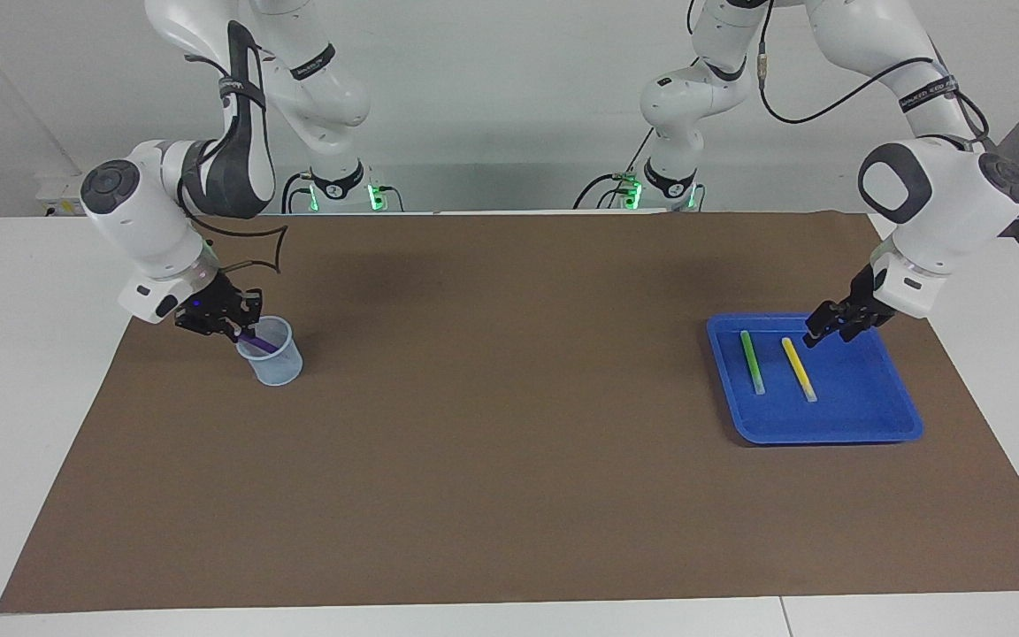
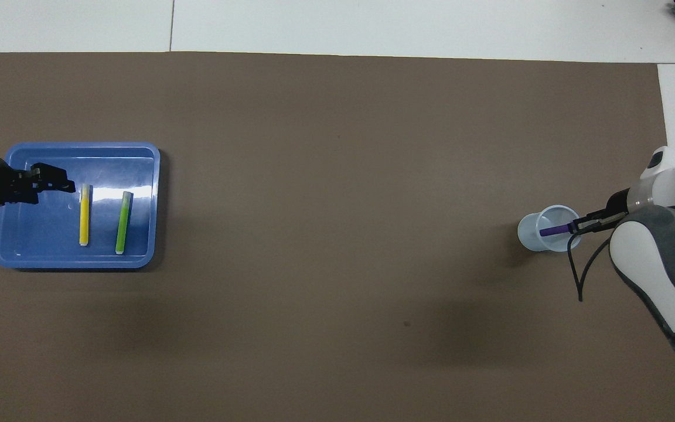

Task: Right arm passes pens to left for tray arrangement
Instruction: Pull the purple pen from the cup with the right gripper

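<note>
The blue tray point(image 1: 863, 416) point(image 2: 38, 255) lies at the left arm's end of the table. The green pen point(image 1: 751, 361) point(image 2: 122, 221) and the yellow pen point(image 1: 798, 367) point(image 2: 84, 221) lie side by side in it. My left gripper point(image 1: 822, 331) point(image 2: 62, 180) is open and empty, raised over the tray beside the yellow pen. At the right arm's end, my right gripper point(image 1: 231, 332) point(image 2: 578, 225) is closing on the purple pen point(image 1: 255, 341) point(image 2: 554, 230), whose lower part slants inside the pale blue cup point(image 1: 271, 351) point(image 2: 539, 231).
A brown mat point(image 1: 509, 425) point(image 2: 337, 176) covers most of the white table. A black cable point(image 2: 578, 275) loops from the right arm's wrist just beside the cup.
</note>
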